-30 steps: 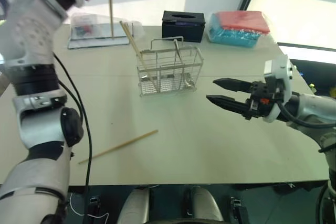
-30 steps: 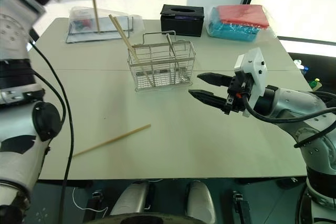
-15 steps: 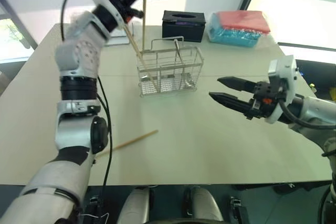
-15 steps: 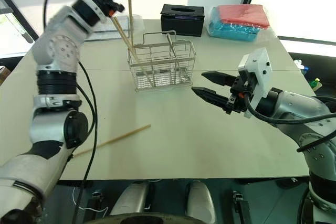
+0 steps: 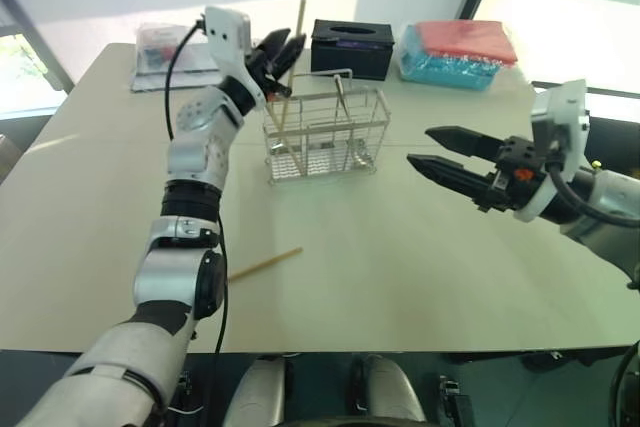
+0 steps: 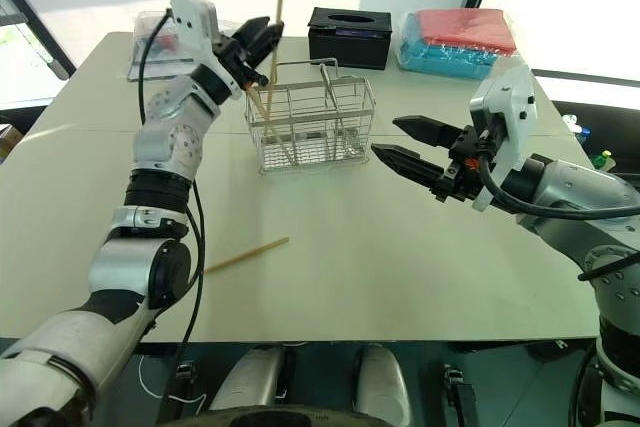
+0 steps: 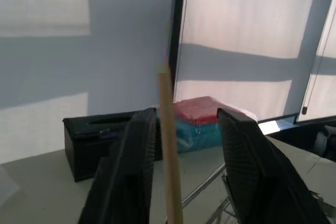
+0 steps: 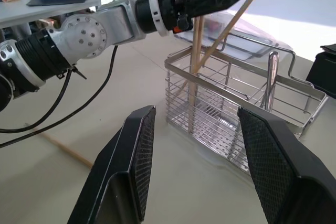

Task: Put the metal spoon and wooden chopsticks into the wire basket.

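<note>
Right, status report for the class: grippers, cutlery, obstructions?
Left gripper open around upright chopstick in wire basket. Right gripper open, empty. Metal spoon in basket; one chopstick loose on table. Nothing blocking.

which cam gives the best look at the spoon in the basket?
Right wrist view: the metal spoon stands upright in the wire basket, close and unobstructed. Both eye views show it as a thin sliver behind the wires. In the left wrist view I can't make it out.
</note>
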You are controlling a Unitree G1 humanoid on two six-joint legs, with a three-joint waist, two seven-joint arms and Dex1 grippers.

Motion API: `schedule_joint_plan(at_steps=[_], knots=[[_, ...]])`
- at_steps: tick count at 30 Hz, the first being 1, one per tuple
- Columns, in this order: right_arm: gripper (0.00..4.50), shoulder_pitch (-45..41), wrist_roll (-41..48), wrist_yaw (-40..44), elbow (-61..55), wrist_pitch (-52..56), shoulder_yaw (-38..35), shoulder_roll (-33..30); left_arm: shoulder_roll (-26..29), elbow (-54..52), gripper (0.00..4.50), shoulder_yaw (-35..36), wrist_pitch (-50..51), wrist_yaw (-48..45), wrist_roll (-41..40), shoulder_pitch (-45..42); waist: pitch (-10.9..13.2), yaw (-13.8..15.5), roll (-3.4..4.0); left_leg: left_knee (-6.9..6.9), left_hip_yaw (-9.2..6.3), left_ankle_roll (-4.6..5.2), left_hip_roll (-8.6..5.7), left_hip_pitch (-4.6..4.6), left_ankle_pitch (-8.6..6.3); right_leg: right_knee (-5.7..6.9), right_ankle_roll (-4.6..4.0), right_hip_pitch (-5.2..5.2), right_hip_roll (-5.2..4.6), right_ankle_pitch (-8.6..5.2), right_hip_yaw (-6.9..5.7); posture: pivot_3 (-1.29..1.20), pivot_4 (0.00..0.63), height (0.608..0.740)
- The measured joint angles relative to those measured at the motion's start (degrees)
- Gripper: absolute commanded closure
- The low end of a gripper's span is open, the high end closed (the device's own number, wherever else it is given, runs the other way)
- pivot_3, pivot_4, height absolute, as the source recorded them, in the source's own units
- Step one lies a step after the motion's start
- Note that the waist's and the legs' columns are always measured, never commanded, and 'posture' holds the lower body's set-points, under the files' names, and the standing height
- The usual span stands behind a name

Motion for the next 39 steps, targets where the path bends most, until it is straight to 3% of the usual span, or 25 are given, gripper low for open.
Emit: schedule_joint_plan(at_steps=[2, 3, 11, 15, 20, 32, 35, 39], knots=[[1.93, 0.0, 0.0, -0.1, 0.3, 0.0, 0.0, 0.0, -0.2, -0.5, 0.12, 0.1, 0.1, 0.2, -0.2, 0.0, 0.0, 0.0, 0.0, 0.0, 0.0, 0.01, 0.0, 0.0, -0.01, 0.0, 0.0, 0.0, 0.0, 0.0, 0.0, 0.0, 0.15, 0.667], [1.93, 0.0, 0.0, -0.1, 0.5, 0.0, 0.0, -0.1, -0.2, -0.9, 0.05, 0.2, 0.5, 0.3, -0.3, 0.0, 0.0, 0.0, 0.0, 0.0, 0.0, 0.01, 0.0, 0.0, -0.01, 0.0, 0.0, 0.0, 0.0, 0.0, 0.0, 0.0, 0.15, 0.667], [1.93, 0.1, -1.3, 1.3, 1.7, -0.8, 0.2, -0.1, 1.5, -8.0, 0.05, 1.2, 8.4, 1.7, -3.7, 0.4, 0.0, -0.1, 0.01, 0.0, 0.0, 0.01, 0.0, 0.01, -0.01, 0.01, 0.0, 0.0, 0.03, 0.0, 0.0, 0.0, 0.15, 0.667], [1.93, 2.2, -4.0, 6.8, 2.7, -2.2, 0.2, -2.6, 12.5, -15.6, 0.05, 0.5, 22.3, -6.8, -8.5, -1.5, 0.1, -0.5, 0.09, -0.07, -0.02, 0.01, 0.12, 0.0, -0.01, 0.0, -0.02, -0.07, 0.2, -0.01, 0.02, 0.0, 0.15, 0.667], [1.93, 7.7, -10.7, 16.4, 2.5, -7.3, 2.8, -5.4, 23.1, -23.2, 0.05, -2.0, 31.5, -18.4, -11.5, -2.5, 0.0, 0.0, 0.25, -0.04, -0.05, 0.01, 0.12, 0.07, -0.01, -0.04, -0.02, 0.09, 0.21, -0.02, 0.03, 0.0, 0.15, 0.667], [1.93, 9.1, -18.8, 23.4, 3.7, -14.0, 8.6, -4.2, 43.8, -41.4, 0.05, -17.0, 42.6, -44.2, -13.7, 11.7, 0.1, -0.1, 0.41, -0.09, -0.04, 0.01, 0.14, 0.01, -0.02, -0.1, -0.26, -0.02, 0.15, -0.15, 0.13, 0.0, 0.15, 0.667], [1.93, 9.2, -19.7, 23.5, 3.6, -14.6, 9.0, -3.7, 45.9, -44.2, 0.05, -21.0, 40.6, -46.2, -10.5, 13.8, 0.1, 0.0, 0.41, -0.07, -0.03, 0.02, 0.07, 0.04, -0.02, -0.16, -0.3, 0.06, -0.03, -0.17, 0.13, 0.0, 0.15, 0.667], [1.93, 9.2, -19.8, 22.8, 3.6, -14.5, 9.0, -2.5, 44.6, -44.0, 0.05, -28.1, 40.5, -45.5, -4.8, 14.1, 0.1, 0.0, 0.4, -0.02, -0.03, 0.04, 0.06, 0.02, -0.02, -0.14, -0.3, 0.05, -0.05, -0.17, 0.12, 0.0, 0.15, 0.667]])
